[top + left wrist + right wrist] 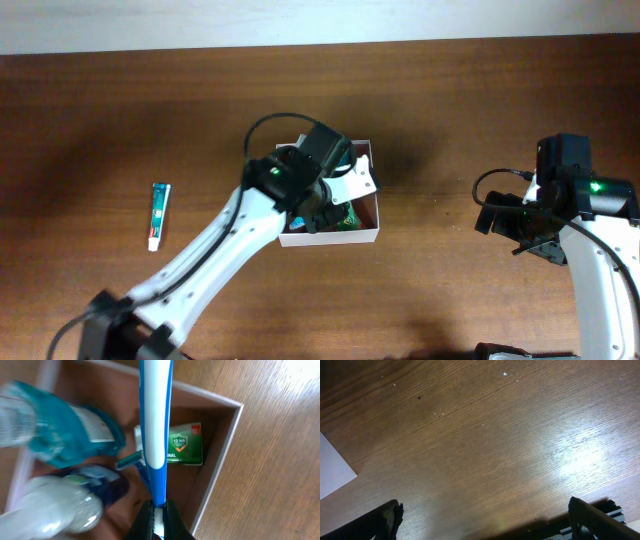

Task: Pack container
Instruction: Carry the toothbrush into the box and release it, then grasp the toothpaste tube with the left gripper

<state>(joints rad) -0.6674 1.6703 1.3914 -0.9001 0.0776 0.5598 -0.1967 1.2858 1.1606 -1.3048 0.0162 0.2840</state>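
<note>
1. Container (350, 237): a square, shallow, open box with white outer walls and a reddish-brown inside. It stands on the bench (450, 100) near the middle of the overhead view, and the left arm covers much of it.
2. Contents, left wrist view: a green packet (186, 445) printed "12 HR" lies flat on the floor in the corner. A teal item (65, 430), blurred, lies across the other side. Just beside it is a bottle, pale at one end and dark blue at the other. These two crowd together, and it cannot be told whether they touch.
3. Toothbrush (155, 420): it is long, blue and white. It runs straight across the container's opening and past one wall. It passes in front of the edge of the green packet. Whether it touches anything below cannot be told.
4. Left gripper (157, 519): its black fingers are pinched narrowly on one end of the toothbrush. It is poised over the container.
5. Toothpaste tube (159, 215): it is white and teal with a white cap. It lies alone on the bench, well apart from the container, on the left of the overhead view.
6. Right gripper (485, 505): its fingers are spread wide with only bare wood grain between them, and it holds nothing. In the overhead view it sits well to the right of the container.
7. White corner (332, 472): a flat white shape at the left edge of the right wrist view. What it is cannot be told.
</note>
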